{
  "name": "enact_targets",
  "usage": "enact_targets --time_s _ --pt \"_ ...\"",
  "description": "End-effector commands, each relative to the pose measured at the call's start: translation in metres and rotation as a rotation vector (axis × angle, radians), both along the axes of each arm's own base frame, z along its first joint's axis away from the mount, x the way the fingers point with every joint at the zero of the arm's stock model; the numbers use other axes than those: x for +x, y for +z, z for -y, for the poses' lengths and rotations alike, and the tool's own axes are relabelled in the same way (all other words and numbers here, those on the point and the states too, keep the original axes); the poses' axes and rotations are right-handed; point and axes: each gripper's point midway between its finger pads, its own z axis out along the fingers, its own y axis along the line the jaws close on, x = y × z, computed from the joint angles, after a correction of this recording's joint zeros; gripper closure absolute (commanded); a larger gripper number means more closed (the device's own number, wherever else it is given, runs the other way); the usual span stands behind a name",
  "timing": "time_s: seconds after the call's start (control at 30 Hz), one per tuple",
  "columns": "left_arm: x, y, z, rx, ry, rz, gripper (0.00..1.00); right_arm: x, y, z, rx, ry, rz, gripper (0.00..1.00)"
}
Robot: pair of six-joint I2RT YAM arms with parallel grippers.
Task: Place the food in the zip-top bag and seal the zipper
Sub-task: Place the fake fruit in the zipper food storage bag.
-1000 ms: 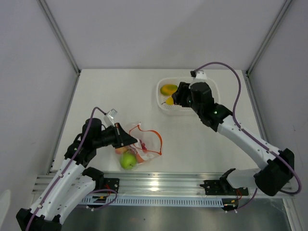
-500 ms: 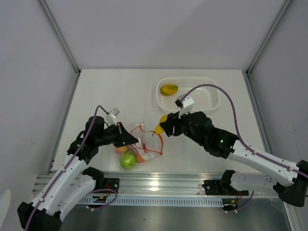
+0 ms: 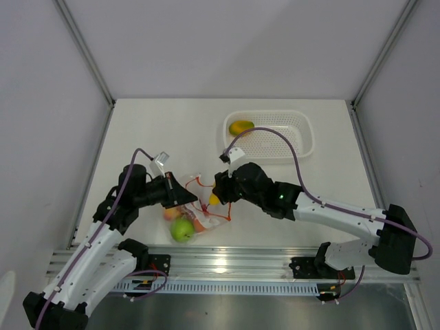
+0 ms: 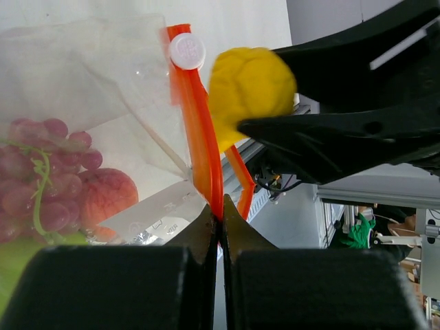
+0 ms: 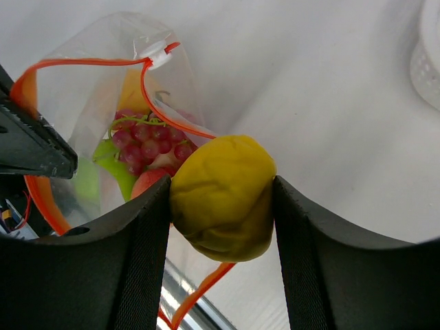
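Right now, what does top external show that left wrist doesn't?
Top external only: the white perforated plastic basket with the orange-yellow toy mango in it. Left wrist only: the dark red toy grape bunch inside the clear crinkly zip-top bag and the white round slider tab. Both: the left end effector pinched shut on the red-orange zipper strip, and the right end effector holding a yellow toy fruit piece at the bag's mouth.
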Motion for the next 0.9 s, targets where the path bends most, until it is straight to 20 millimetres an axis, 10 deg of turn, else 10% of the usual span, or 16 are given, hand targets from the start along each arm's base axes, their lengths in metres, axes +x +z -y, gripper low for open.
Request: enact_targets --time_s 0.0,0.27,0.4,0.6,0.87 --pt "0.002 0.032 0.002 -0.047 -0.002 0.072 0.99 0.001 0.028 -0.029 0.104 0.051 0.020 0.64" --pt "0.002 0.037 0.002 -0.051 -0.005 0.080 0.99 -0.013 0.027 -0.059 0.157 0.152 -0.064 0.32" --pt "0.002 0.037 0.001 -0.049 -0.003 0.082 0.99 -0.017 0.028 -0.059 0.171 0.157 -0.082 0.01" --pt "0.000 0.034 0.001 -0.046 -0.002 0.080 0.99 -0.006 0.032 -0.046 0.159 0.092 -0.070 0.01" --pt "0.000 0.027 -0.001 -0.032 0.003 0.080 1.00 0.084 0.060 0.023 0.209 -0.177 -0.044 0.00"
